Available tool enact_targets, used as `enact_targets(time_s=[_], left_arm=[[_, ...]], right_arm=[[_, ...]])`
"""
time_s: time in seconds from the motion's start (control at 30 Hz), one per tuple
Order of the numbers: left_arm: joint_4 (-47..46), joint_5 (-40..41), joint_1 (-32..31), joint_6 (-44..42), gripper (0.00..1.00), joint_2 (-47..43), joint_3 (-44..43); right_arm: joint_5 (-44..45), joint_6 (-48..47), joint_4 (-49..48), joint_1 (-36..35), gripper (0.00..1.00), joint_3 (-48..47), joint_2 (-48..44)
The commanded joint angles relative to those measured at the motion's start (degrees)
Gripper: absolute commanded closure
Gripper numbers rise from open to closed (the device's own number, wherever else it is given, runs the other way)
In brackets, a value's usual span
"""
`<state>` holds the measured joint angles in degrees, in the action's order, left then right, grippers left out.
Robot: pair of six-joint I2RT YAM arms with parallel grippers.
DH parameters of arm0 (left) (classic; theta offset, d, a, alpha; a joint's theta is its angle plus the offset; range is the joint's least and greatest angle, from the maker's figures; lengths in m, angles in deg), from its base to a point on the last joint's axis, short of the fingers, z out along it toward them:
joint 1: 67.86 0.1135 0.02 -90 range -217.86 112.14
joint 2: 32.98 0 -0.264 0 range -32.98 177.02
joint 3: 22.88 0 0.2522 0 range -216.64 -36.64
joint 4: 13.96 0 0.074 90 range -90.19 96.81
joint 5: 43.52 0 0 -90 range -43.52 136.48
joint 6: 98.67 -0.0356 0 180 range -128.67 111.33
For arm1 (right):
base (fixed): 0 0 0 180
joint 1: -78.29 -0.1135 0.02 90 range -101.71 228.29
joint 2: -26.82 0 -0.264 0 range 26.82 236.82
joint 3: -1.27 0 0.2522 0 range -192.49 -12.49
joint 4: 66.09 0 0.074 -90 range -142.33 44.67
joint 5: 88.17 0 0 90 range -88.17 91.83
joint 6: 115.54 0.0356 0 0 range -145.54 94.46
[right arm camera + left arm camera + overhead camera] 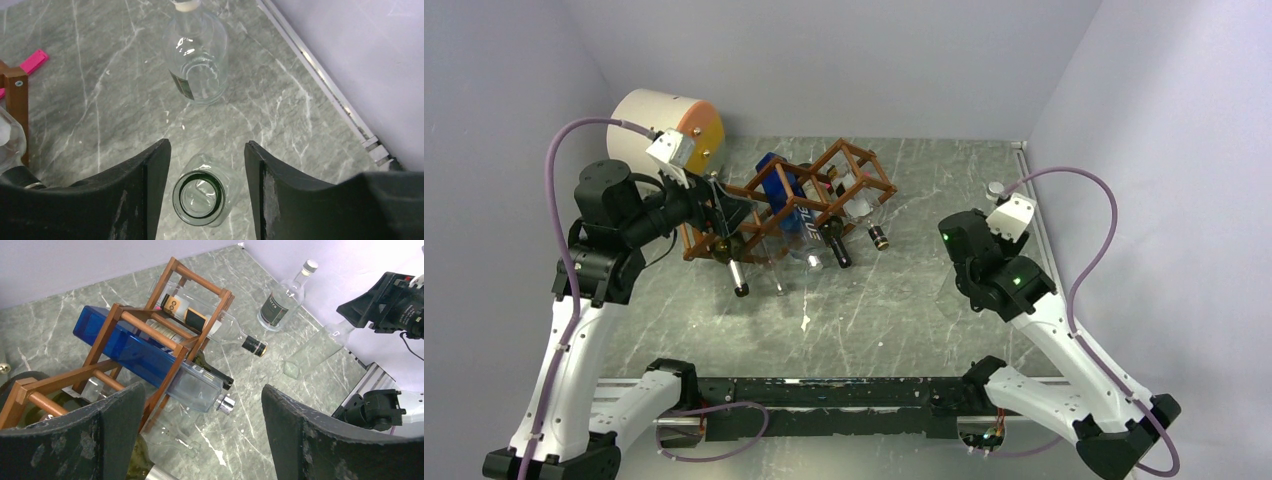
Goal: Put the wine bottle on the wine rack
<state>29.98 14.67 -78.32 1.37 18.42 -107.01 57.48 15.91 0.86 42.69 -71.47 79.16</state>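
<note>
Rack [150,325] holds several bottles [130,347]; left pincer [202,397] gapes empty beside it; right pincer [206,150], half-open, straddles the neck of a standing clear bottle [200,197], ungripped; another bottle [200,65] waits.

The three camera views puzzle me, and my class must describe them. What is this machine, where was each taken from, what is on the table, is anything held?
A robot: two arms bolted at the near edge of a table, each ending in a two-finger gripper. The wide picture looks down from above and behind; the other two come from cameras on the left and right wrists. On the table stands a wine rack holding several bottles, including a blue bottle, near a cream-and-orange drum. The left gripper hangs open by the rack. The right gripper is open astride a clear bottle, a labelled bottle beyond it. Nothing is held.
</note>
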Motion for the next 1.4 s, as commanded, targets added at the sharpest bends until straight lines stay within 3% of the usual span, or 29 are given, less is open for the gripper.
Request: enact_targets(time_s=[0.0, 0.23, 0.5, 0.93, 1.17, 1.37], left_arm=[[-3.7, -2.6, -0.7, 0.7, 0.11, 0.5, -0.1], [-7.3, -3.4, -0.7, 2.2, 0.11, 0.7, 1.1], [-9.8, -6.1, -0.7, 3.3, 0.12, 0.9, 1.9], [-22.5, -11.2, -5.3, 7.1, 0.12, 1.4, 7.8], [-37.6, -12.2, -14.0, 9.9, 0.1, 3.4, 14.8], [-46.0, -9.2, -24.2, 6.6, 0.11, 6.7, 19.0]], right_arm=[[-1.2, 3.6, -1.2, 0.4, 0.44, 2.8, -2.1], [-1.8, 3.0, -3.5, 0.4, 0.58, 5.6, -2.1], [-2.2, -3.8, -7.2, 0.4, 0.99, 2.4, -1.2], [-15.0, -14.6, -13.9, 0.4, 1.0, -6.2, -2.4], [-29.1, -21.2, -13.8, 0.4, 1.0, -8.6, -2.7], [-43.2, -24.5, -13.0, 0.4, 1.0, -9.6, -2.8]])
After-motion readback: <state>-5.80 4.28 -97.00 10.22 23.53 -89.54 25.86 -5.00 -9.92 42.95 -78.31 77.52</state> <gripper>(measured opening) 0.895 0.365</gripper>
